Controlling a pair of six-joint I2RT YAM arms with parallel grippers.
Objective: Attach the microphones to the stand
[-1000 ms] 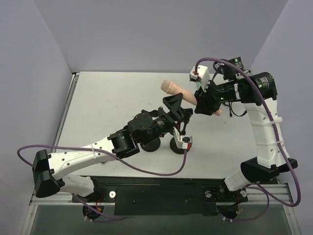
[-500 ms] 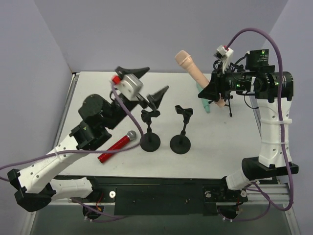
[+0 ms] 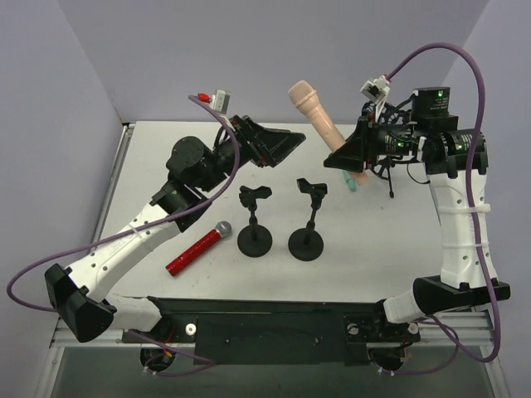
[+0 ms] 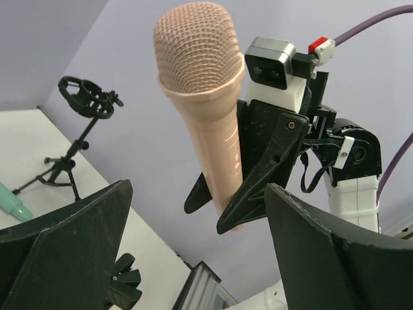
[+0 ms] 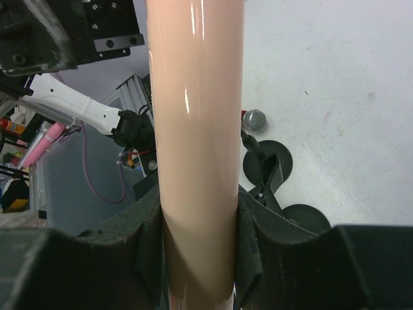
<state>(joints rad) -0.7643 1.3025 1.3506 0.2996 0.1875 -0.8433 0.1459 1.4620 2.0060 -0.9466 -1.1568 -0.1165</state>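
Above the table's far right quarter: pale peach-pink microphone (image 3: 314,112), raised clear of the surface and tilted, mesh head up and toward the back wall, not on any stand. It is clamped about its lower body by the right gripper (image 3: 344,153) (the right wrist view shows a finger pressed on each side of the shaft).

Left gripper (image 3: 286,145): jaws spread, nothing between them, raised just left of the microphone and facing it, apart from it.

Red microphone (image 3: 195,250): flat on the table (image 3: 390,249), near left, silver head pointing at the first round-base stand (image 3: 254,220), close to its base but not touching.

Second round-base stand (image 3: 308,220): just right of the first, bases apart. Both clips hold nothing.

Open room: bare surface at the near right and along the far left. Lavender walls (image 3: 249,50) close the back and both sides.

Partly hidden: teal microphone (image 4: 14,210), lying on the table, only its tip showing past the right gripper from above. Tripod stand (image 4: 86,100), upright at far right, is half behind the right arm from above. The pink microphone's tail is cut off in the right wrist view.
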